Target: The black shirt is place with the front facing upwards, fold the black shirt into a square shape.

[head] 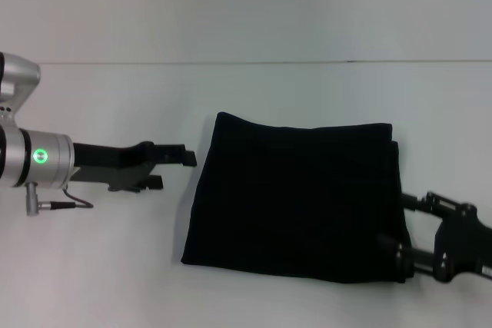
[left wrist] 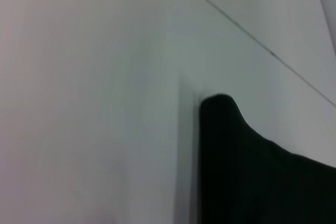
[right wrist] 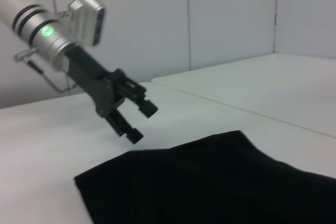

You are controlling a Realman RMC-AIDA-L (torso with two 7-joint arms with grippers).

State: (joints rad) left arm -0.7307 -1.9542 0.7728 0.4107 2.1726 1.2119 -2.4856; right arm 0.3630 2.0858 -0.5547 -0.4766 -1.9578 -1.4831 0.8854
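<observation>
The black shirt [head: 296, 197] lies flat on the white table [head: 108, 266], folded into a rough square with no lettering showing. My left gripper [head: 175, 170] hovers just off its left edge, open and holding nothing; the right wrist view shows that gripper [right wrist: 143, 123] above the table beside the cloth [right wrist: 210, 182]. My right gripper [head: 394, 223] sits at the shirt's right edge near the front corner, its fingers spread apart above the fabric. The left wrist view shows only one rounded corner of the shirt [left wrist: 262, 171].
A thin seam [head: 246, 61] crosses the table behind the shirt. A light wall [right wrist: 226, 19] rises behind the table. Bare white surface surrounds the cloth on all sides.
</observation>
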